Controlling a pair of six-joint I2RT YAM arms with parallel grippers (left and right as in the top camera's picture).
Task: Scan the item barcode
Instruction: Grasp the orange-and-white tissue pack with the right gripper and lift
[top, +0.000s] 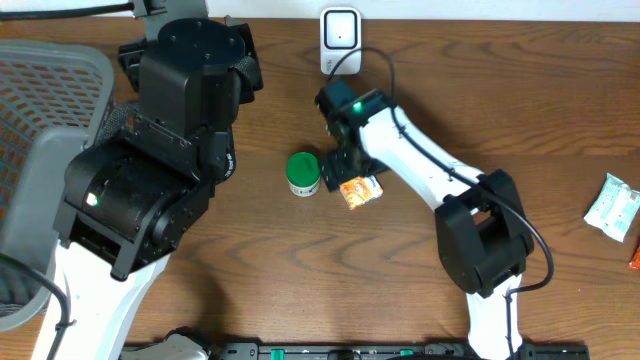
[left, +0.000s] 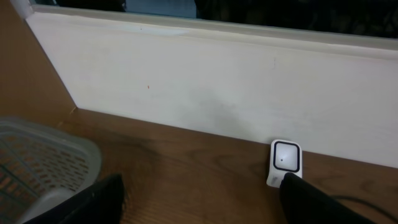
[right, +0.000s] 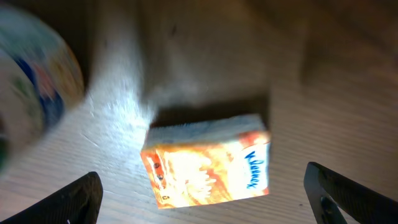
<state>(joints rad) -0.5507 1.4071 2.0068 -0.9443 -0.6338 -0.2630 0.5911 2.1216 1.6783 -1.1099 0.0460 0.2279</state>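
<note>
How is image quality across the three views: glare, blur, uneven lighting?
Right wrist: bright glare on the table beside the orange packet, its print soft; the round container at left is blurred. Overhead: even light, sharp. Left wrist: slightly soft, white scanner distinct.

Directly beneath the right claw (right: 202, 186), between its matt black, plastic-looking fingers (right: 68, 202), the orange packet (right: 208, 168) has a smooth, shiny printed wrapper. It lies on a wooden table (top: 300, 270) of brown, visibly grained board with a dull, low sheen. Just beside the claw stands a tub (top: 303, 172) with a smooth green plastic lid and a glossy printed side, beyond the claw the scanner (top: 340, 35) is smooth white plastic, and well away from it the basket (top: 50, 90) is grey plastic mesh.
</note>
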